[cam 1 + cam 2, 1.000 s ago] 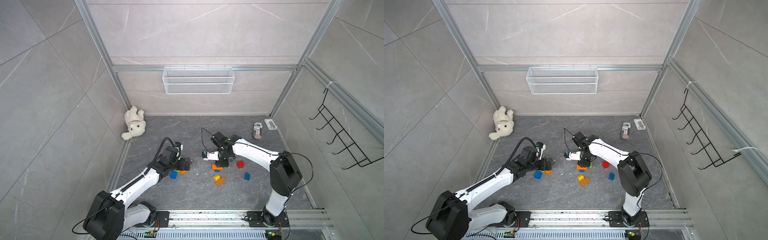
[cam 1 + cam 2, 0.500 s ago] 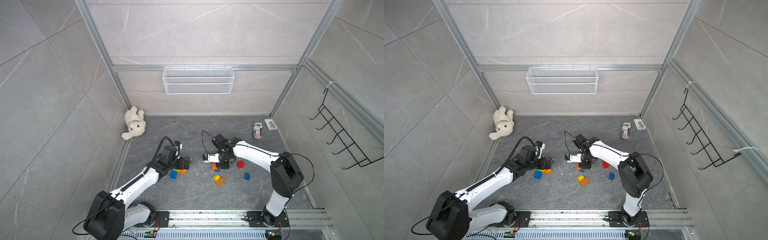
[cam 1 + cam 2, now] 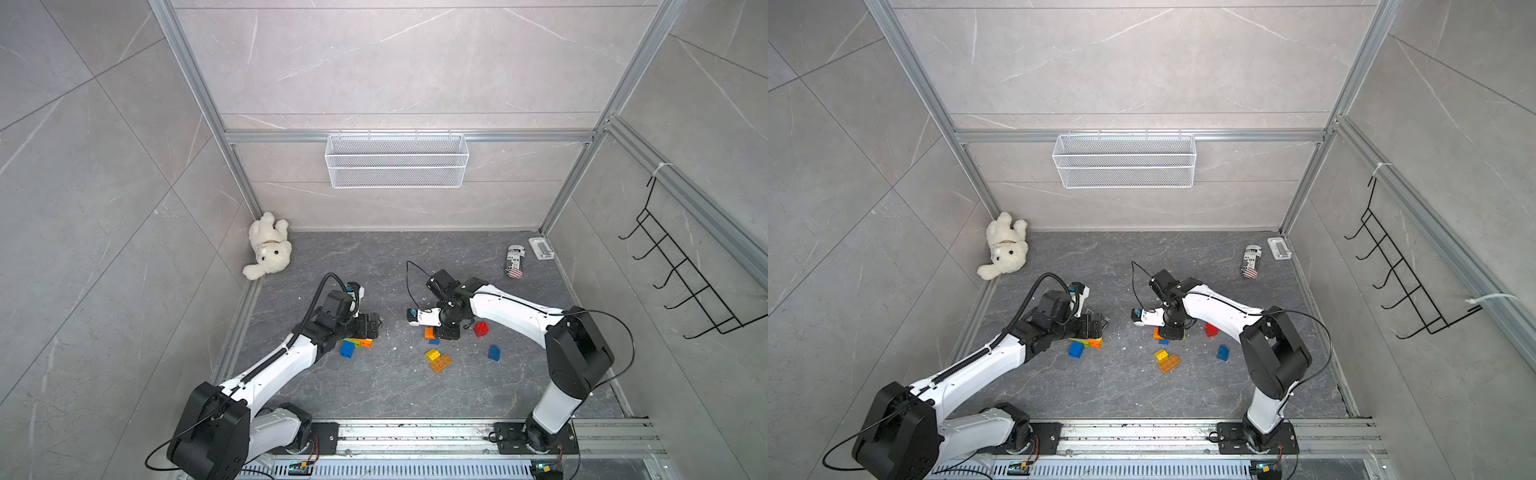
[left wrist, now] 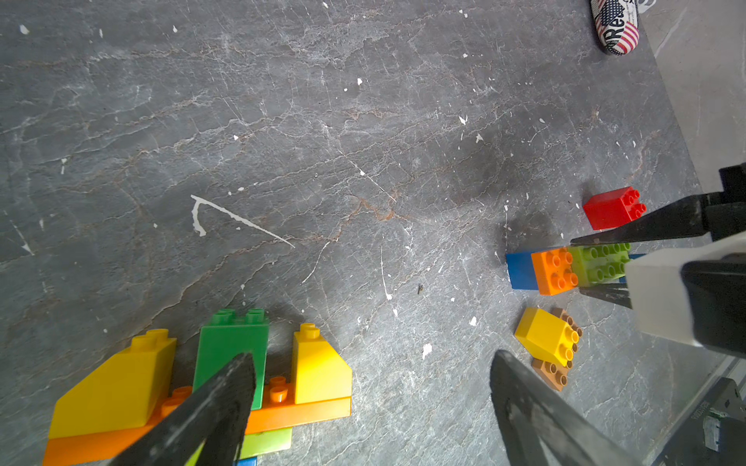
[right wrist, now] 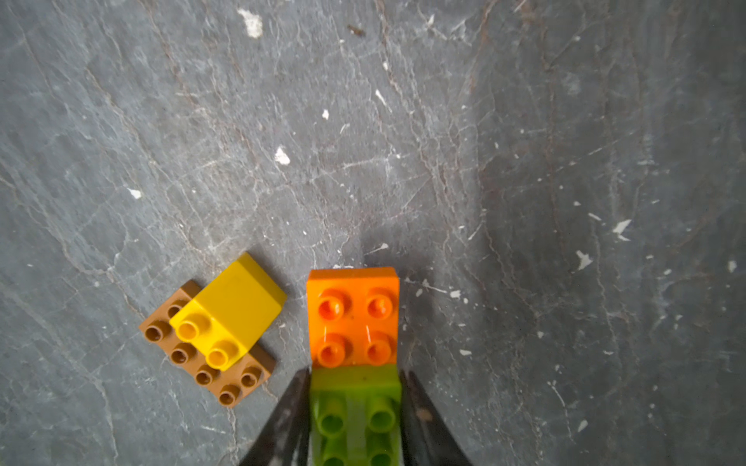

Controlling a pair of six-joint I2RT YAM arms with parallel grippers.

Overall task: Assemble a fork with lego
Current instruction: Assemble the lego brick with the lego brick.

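Observation:
The lego lies in two groups on the dark floor. My left gripper is open and hangs just above an orange plate that carries two yellow sloped bricks and a green brick. One finger crosses in front of the green brick. My right gripper is shut on a lime brick. That brick sits beside an orange brick on a blue brick. A yellow sloped brick rests on a brown plate close by.
A red brick and a small blue brick lie near my right arm. A teddy bear sits in the far left corner, a can at the far right. A wire basket hangs on the back wall.
My right wrist has shifted slightly over the orange and blue bricks. The left arm has not moved.

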